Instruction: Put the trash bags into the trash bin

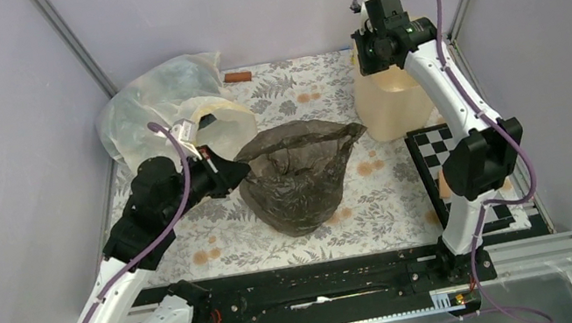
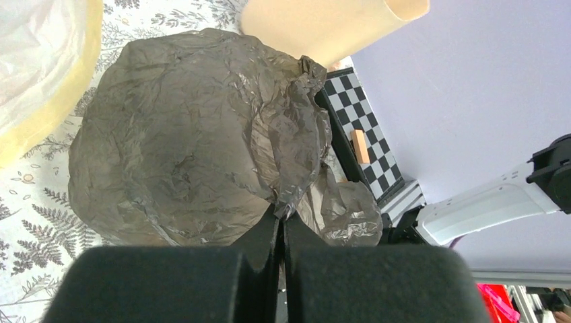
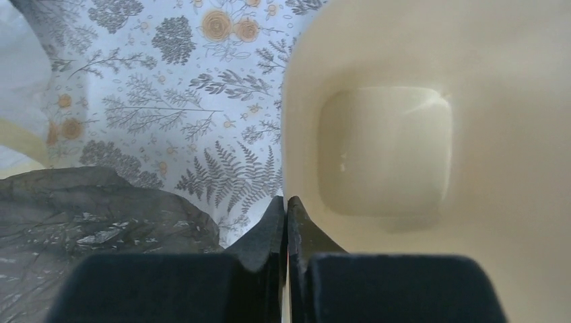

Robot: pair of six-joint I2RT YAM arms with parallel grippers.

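Observation:
The dark brown-olive trash bag (image 1: 299, 179) stands crumpled and half open on the floral cloth at mid table; it fills the left wrist view (image 2: 188, 141). My left gripper (image 1: 237, 173) is shut on a fold of the bag's edge at its left side, seen at the fingertips in the left wrist view (image 2: 281, 212). The cream-beige trash bin (image 1: 394, 107) stands upright at the back right, empty inside (image 3: 384, 148). My right gripper (image 1: 377, 65) is shut on the bin's left rim, one finger outside and one inside (image 3: 287, 200). A corner of the bag shows at lower left (image 3: 87, 215).
A whitish translucent bag with a pale yellow rim (image 1: 166, 103) lies at the back left. A black-and-white checkerboard (image 1: 440, 150) with a small wooden block (image 2: 360, 146) lies at the right edge. A small brown object (image 1: 237, 77) lies by the back wall. Walls enclose three sides.

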